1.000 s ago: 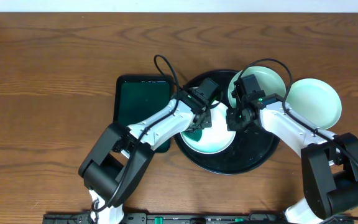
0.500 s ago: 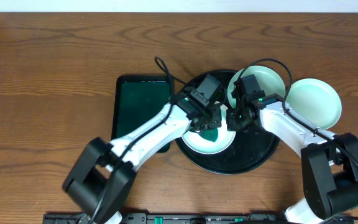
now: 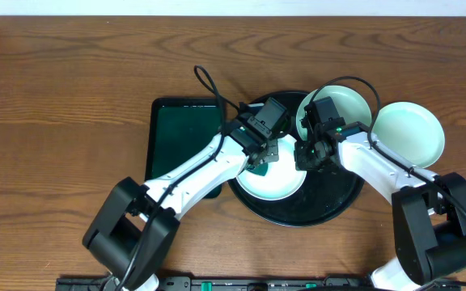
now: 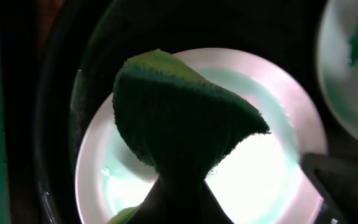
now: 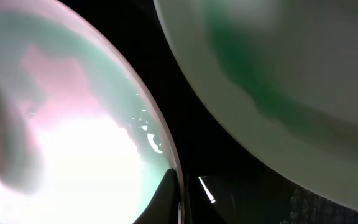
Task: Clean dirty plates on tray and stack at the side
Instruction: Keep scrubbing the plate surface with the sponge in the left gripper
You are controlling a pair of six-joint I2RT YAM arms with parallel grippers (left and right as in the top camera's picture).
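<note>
Observed from above the tabletop: over the last second the left pincer, clamped on a dark green cloth, swept to the right across the centre plate and has now come back toward that plate's left side. I read this as one full back-and-forth wiping stroke. The right pincer has not shifted; it is closed on the centre plate's right rim and steadies it. In my judgement the cleaning of this plate is in progress and not yet finished. The left wrist view shows no smear on its bare surface, but the cloth hides a good part of it. The centre plate lies inside the tray, left of middle, directly beneath the left pincer, with the cloth bunched over its left half; whether the cloth presses on it cannot be told. The far plate sits at the tray's far right, just beside the right pincer, and carries a green smear, so it awaits cleaning. The side plate rests on the tabletop right of the tray. A dark green rectangular tray lies left of the tray, under the left arm.
</note>
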